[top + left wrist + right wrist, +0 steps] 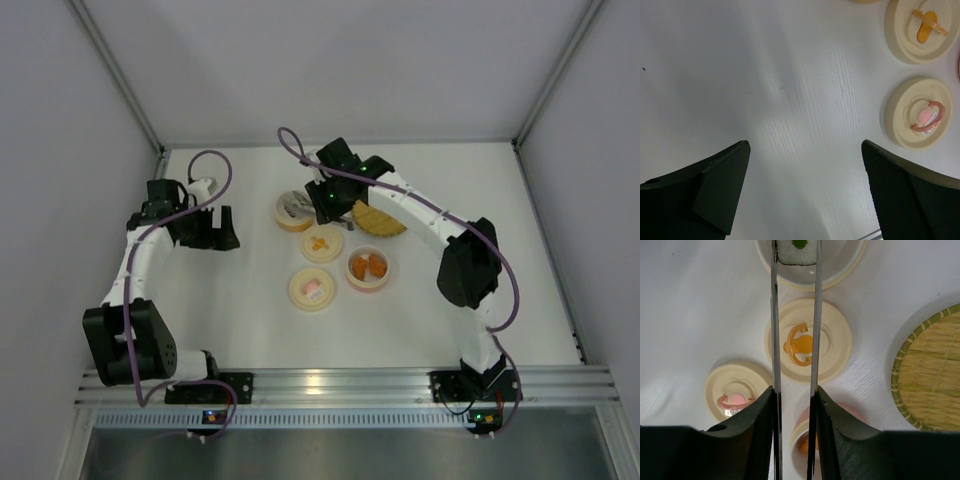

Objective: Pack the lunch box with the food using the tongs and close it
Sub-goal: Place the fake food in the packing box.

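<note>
My right gripper (795, 390) is shut on the slim metal tongs (774, 315), whose two arms run forward between its fingers. Their tips stand tight against both sides of a white cube with a dark-green top (796, 252), over the cream bowl (840, 270) of the lunch box. I cannot tell whether the cube is lifted. Orange chunks (368, 266) lie in the pink bowl (384, 280), which sits under my right wrist. My left gripper (805, 145) hangs open over bare table at the left, holding nothing.
Two cream lids lie flat between the bowls, one with an orange mark (807, 345) and one with a pink mark (737, 392). A woven bamboo plate (930, 375) sits to the right of them. White walls close the table on three sides.
</note>
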You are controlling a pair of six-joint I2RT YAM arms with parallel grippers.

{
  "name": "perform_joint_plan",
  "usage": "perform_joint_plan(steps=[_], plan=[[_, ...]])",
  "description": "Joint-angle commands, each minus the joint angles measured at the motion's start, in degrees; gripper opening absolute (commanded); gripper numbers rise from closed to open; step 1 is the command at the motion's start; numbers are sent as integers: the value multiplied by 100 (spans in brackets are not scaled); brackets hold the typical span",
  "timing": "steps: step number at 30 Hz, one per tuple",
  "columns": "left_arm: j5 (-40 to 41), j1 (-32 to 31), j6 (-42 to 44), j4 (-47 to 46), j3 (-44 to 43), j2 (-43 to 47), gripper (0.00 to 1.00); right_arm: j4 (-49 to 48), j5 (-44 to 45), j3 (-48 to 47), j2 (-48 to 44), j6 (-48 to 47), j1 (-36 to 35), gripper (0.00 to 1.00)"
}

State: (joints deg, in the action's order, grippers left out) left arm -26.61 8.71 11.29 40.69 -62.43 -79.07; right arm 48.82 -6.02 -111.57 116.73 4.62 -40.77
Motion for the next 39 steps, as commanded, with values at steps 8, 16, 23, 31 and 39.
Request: perform_joint_plan(steps=[8, 16, 23, 31, 39], plan=[[-72, 25, 216, -157, 153, -39, 98, -478, 207, -515, 315, -84, -71, 20], [-11, 25, 242, -175, 161, -56, 98, -505, 251, -559, 377, -76, -71, 33], [-37, 25, 242, -175, 144, -47, 98, -426, 259, -603, 377, -84, -62, 39], [-2, 25, 251, -149, 179, -12, 98, -373, 233, -673, 368, -58, -71, 41], [-46, 25, 277, 9, -49, 172, 98, -294, 268, -577, -648, 12, 43, 40]])
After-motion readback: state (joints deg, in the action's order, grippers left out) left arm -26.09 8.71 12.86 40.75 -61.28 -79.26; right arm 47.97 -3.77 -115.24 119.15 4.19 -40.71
